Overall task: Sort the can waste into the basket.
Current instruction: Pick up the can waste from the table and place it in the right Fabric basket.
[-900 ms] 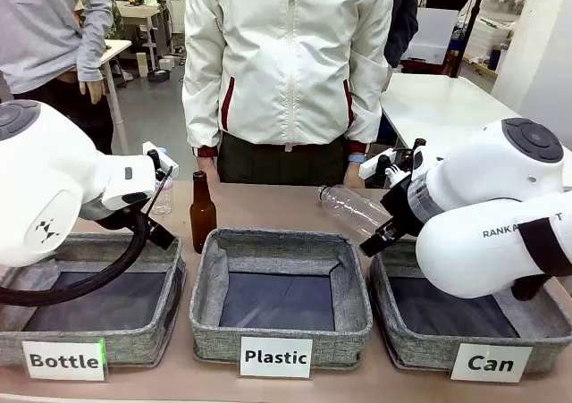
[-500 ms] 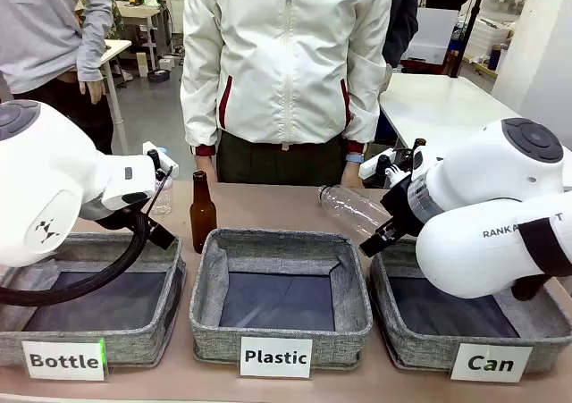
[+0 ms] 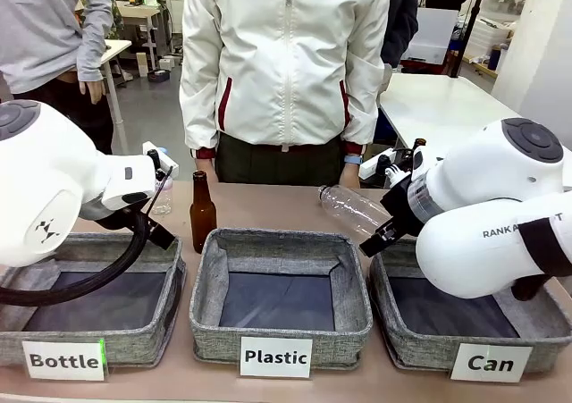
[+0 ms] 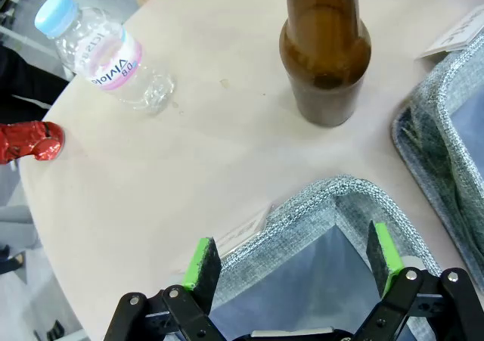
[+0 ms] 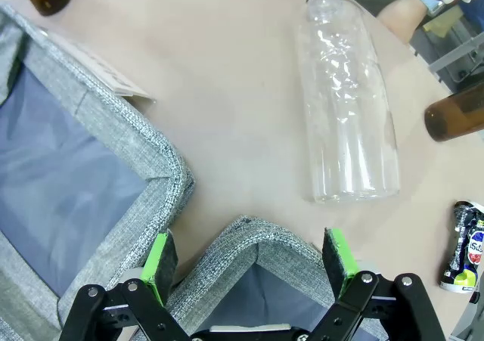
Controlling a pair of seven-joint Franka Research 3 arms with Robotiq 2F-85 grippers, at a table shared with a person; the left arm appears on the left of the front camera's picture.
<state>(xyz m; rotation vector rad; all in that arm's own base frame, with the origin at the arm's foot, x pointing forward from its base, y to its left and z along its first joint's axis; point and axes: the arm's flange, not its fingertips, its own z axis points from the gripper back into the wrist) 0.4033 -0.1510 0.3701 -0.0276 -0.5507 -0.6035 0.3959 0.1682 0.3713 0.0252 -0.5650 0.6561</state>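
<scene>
Two wide-open, empty tools: left tool (image 4: 293, 258) well apart from the red can (image 4: 30, 141), right tool (image 5: 249, 256) nearer the dark can (image 5: 465, 246)

A lying clear bottle (image 5: 348, 114) and 1 brown bottle (image 5: 457, 113) sit near the dark can (image 5: 465, 246); bare tabletop (image 5: 227, 91) opens beside them.

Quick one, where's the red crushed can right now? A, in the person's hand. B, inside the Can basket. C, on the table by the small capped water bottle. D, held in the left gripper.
C: the red can lies on the table, at its edge, beside the water bottle, with nothing touching it.
</scene>
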